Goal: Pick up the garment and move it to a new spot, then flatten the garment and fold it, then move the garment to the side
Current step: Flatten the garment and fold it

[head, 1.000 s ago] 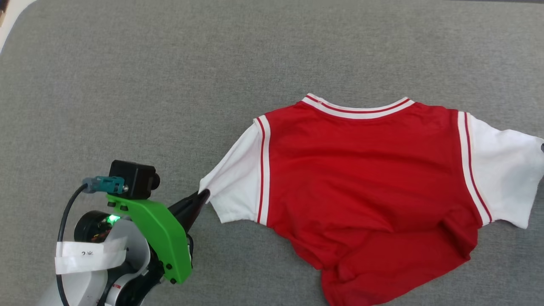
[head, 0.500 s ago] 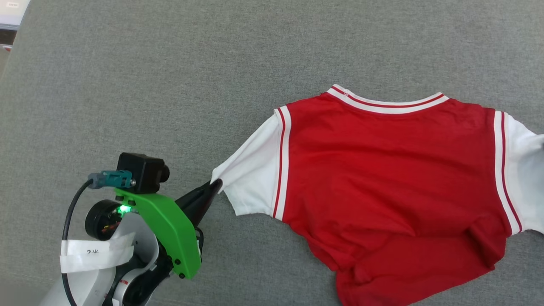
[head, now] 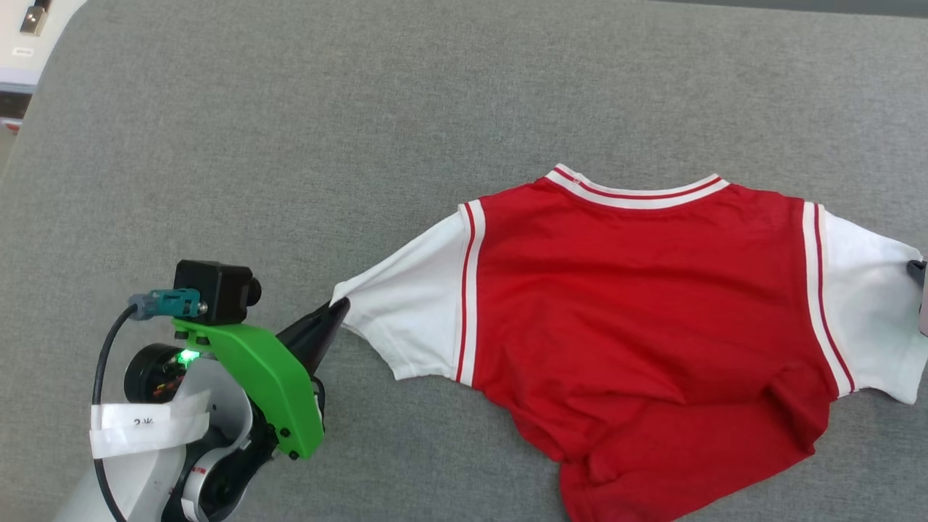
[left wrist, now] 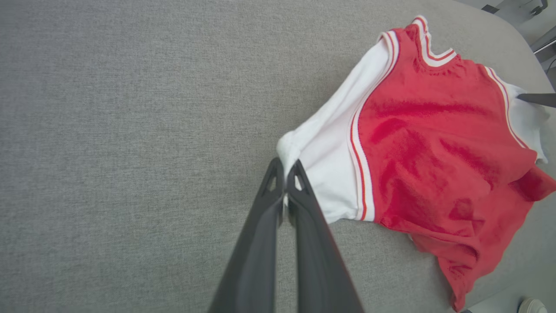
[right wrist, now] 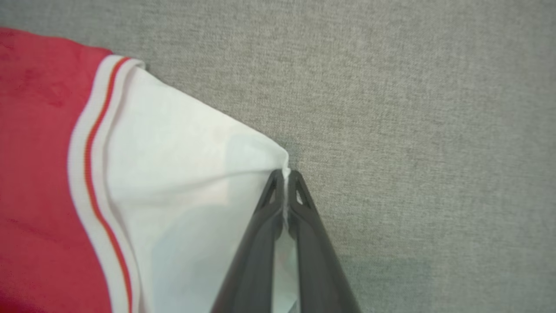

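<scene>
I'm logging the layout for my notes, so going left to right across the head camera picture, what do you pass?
Green wrist mount → left end effector, shut on the garment's white sleeve → red body → other white sleeve → right end effector at the picture's edge.

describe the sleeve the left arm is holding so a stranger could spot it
A red garment with white short sleeves lies on the wide grey fabric surface, collar away from the robot. The sleeve on the robot's left tapers to a point where the left end effector pinches its cuff corner. The opposite sleeve is pinched by the right end effector instead.
</scene>
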